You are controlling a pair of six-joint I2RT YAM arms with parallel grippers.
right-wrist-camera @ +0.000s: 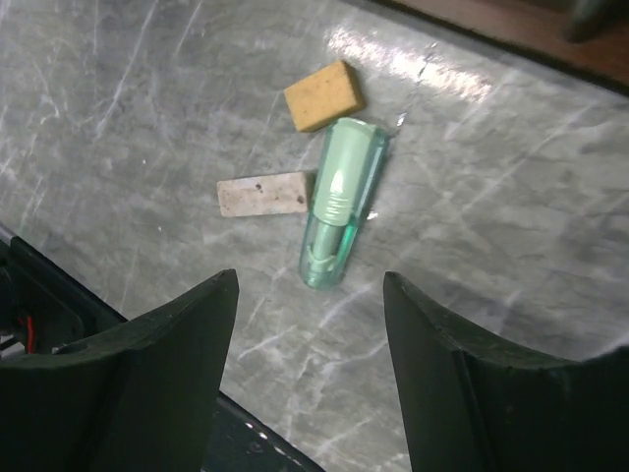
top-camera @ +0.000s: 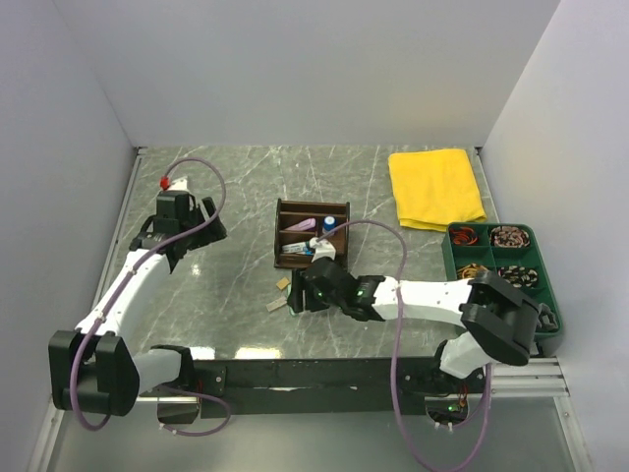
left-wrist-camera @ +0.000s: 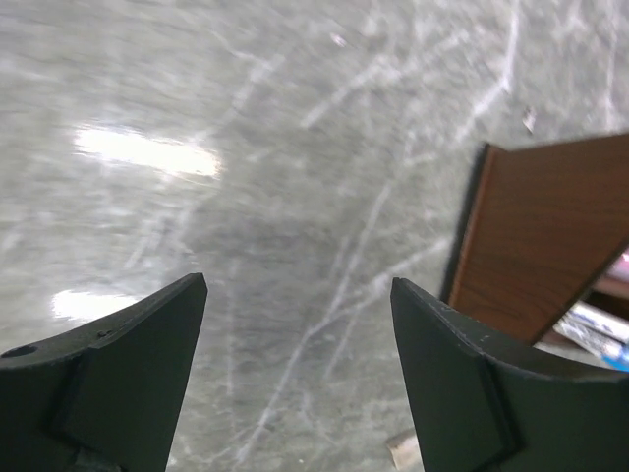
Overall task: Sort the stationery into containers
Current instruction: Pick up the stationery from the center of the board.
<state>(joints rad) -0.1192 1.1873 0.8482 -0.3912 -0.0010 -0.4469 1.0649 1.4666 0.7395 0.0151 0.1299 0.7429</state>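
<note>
Your right claw point(right-wrist-camera: 310, 285) hangs spread and empty over the grey marble bench point(right-wrist-camera: 511, 246). The pale green translucent plastic eraser stick point(right-wrist-camera: 342, 202) lies just ahead, its long axis pointing nearly straight away, so the jaws straddle its width. Your left claw point(left-wrist-camera: 300, 285), also spread, is well apart, beside the dark brown wooden organiser point(left-wrist-camera: 541, 236).

White left arm point(top-camera: 123, 285) and right arm point(top-camera: 432, 293), black at joints and bases, each trail 1 purple cable point(top-camera: 396, 334); fingers point(right-wrist-camera: 147, 383) dark, blunt, wedge-shaped.

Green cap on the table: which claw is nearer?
Right. The right claw hovers just over the green cap; the left claw is far off, left of the organiser.
</note>
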